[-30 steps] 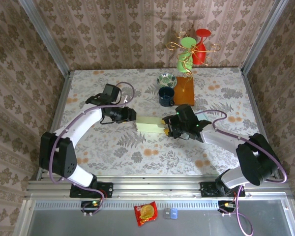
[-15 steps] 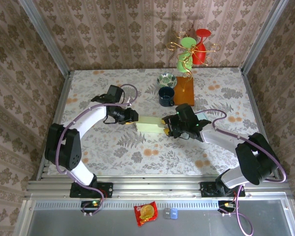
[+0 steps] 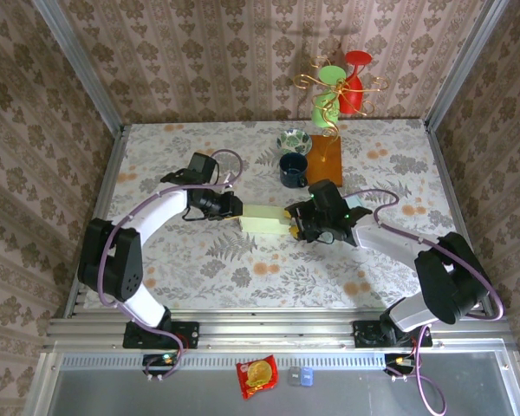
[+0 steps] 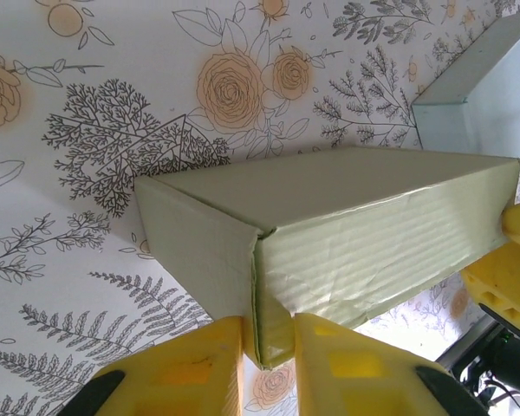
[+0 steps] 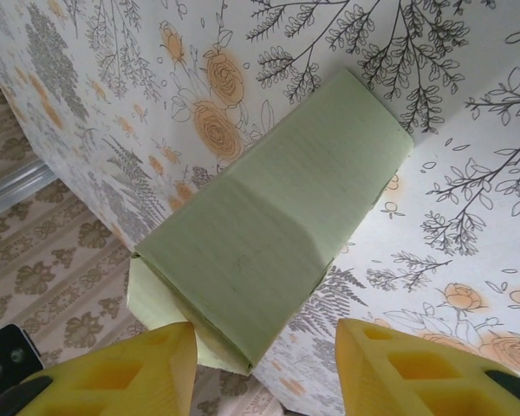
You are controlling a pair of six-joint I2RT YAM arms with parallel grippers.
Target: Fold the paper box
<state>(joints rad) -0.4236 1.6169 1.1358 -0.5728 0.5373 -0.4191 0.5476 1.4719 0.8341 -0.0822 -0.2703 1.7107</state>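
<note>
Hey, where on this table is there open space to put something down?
Free: the near strip of table in front of the paper box; the far-left corner; the far-right corner beside the wooden stand. Crowded: mid-table around the box, with mug and bowl just behind.

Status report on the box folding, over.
Left gripper pinched on a corner edge of the pale green paper box. Right gripper open, straddling its other end. Dark blue mug stands beyond, apart from the box.
</note>
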